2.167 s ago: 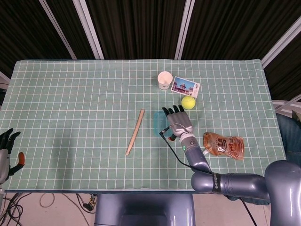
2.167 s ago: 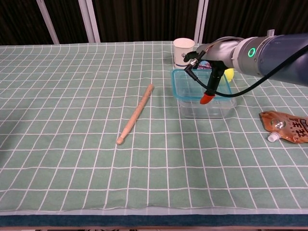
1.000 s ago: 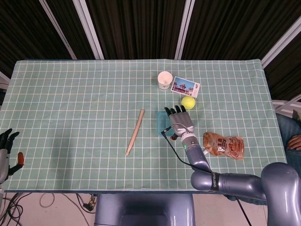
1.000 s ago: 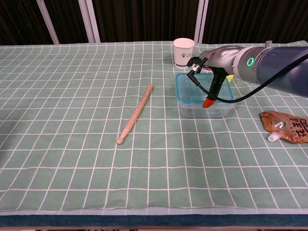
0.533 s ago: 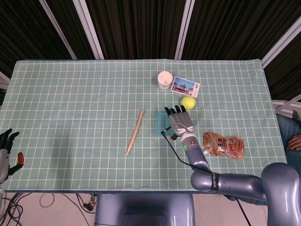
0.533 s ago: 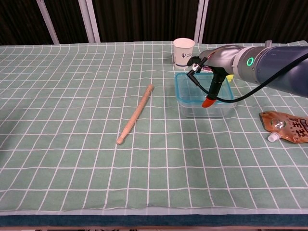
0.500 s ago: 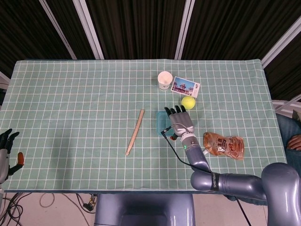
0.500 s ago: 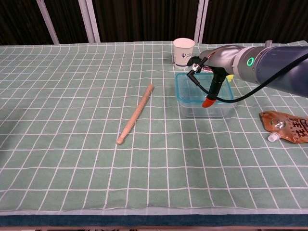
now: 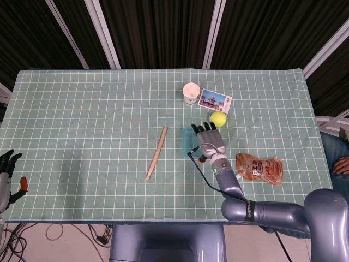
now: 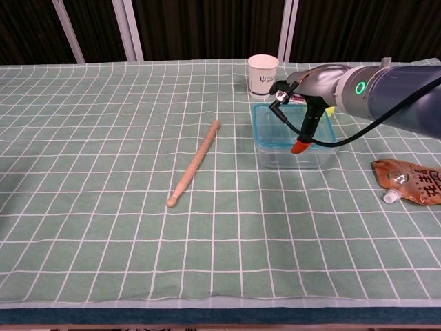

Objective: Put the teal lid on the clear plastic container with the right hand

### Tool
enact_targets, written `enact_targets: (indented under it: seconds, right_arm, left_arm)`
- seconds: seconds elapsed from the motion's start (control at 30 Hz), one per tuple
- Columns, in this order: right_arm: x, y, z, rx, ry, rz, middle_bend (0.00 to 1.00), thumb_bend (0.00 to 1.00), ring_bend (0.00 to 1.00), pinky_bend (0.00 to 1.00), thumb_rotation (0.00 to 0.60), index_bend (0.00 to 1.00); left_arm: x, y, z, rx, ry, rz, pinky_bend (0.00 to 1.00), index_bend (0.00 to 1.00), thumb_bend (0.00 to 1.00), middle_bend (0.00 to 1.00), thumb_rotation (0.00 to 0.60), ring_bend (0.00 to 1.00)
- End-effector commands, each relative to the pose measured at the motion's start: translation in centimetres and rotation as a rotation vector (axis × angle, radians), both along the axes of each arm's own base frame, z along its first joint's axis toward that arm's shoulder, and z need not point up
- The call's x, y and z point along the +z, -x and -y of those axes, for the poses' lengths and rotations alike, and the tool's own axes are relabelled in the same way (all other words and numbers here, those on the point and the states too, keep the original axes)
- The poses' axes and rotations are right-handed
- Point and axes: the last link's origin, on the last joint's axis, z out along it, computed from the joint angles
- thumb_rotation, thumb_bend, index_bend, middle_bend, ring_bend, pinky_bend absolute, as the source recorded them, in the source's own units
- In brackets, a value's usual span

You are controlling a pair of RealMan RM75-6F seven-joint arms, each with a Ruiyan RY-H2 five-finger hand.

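The teal lid (image 10: 266, 128) lies level on top of the clear plastic container (image 10: 281, 158), right of the table's middle. My right hand (image 10: 314, 84) lies stretched over the lid, fingers pointing away from me. Its orange-tipped thumb hangs down over the lid's near rim and holds the lid there. From the head view the right hand (image 9: 208, 140) covers most of the container, and only a strip of the teal lid (image 9: 184, 143) shows on its left. My left hand (image 9: 7, 173) hangs off the table's near left corner, fingers apart and empty.
A wooden stick (image 10: 195, 164) lies left of the container. A white paper cup (image 10: 262, 74) stands just behind it, with a picture card (image 9: 215, 100) and a yellow ball (image 9: 218, 118) nearby. A brown sauce pouch (image 10: 410, 181) lies to the right.
The lid was tilted in my right hand over the container two seconds ago and now sits level on it. The hand has barely shifted in the last second. The left hand is unmoved.
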Motion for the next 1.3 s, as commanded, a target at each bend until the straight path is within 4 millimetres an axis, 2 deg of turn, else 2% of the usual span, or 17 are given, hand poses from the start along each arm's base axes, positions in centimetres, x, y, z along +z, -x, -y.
enact_targets:
  seconds: [0.03,1.3]
  right_arm:
    - [-0.10,-0.03,-0.04,0.002,-0.002,0.000,0.33,0.24,0.02,0.00,0.600,0.03]
    - [-0.47,-0.02,-0.12,0.013,-0.008,-0.002,0.33,0.25,0.02,0.00,0.600,0.03]
  left_arm:
    - [0.01,0.00,0.00,0.000,0.000,0.000,0.00,0.11,0.57,0.00,0.600,0.00]
    - [0.01,0.06,-0.04,0.003,-0.001,-0.004,0.00,0.11,0.57,0.00,0.600,0.00]
